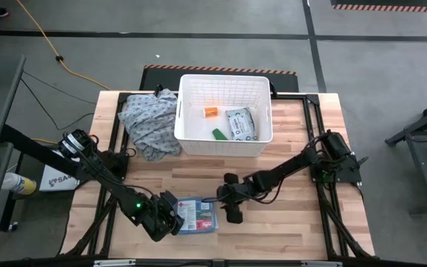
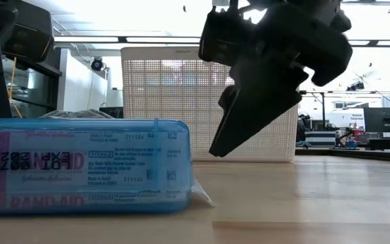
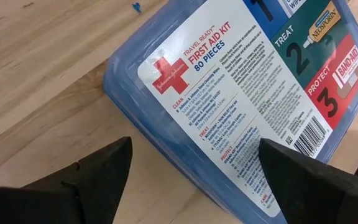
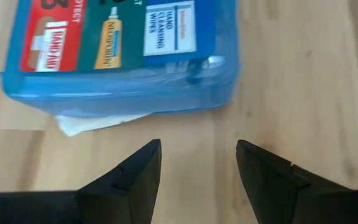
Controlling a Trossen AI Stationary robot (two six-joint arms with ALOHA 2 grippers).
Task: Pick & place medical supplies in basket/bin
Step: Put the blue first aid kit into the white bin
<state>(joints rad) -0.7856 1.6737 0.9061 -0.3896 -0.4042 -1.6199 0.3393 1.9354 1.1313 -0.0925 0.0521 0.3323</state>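
The blue flat first-aid box (image 1: 199, 215) with white label and red cross lies flat near the table's near edge; it also shows in the low view (image 2: 80, 166). My left gripper (image 3: 194, 146) is open at the box's left end (image 3: 166, 93), one finger over the wood and one over the label. My right gripper (image 4: 198, 144) is open just right of the box (image 4: 123, 56), raised off the table (image 2: 249, 115). The white slatted basket (image 1: 262, 111) stands farther back and holds an orange item (image 1: 210, 112), a green item (image 1: 218, 133) and a grey-white packet (image 1: 241, 124).
A grey-blue patterned cloth heap (image 1: 148, 122) lies against the basket's left wall. A white paper slip (image 4: 98, 122) sticks out from under the box. Bare wood (image 1: 295, 222) lies to the right of my right gripper and between the box and the basket.
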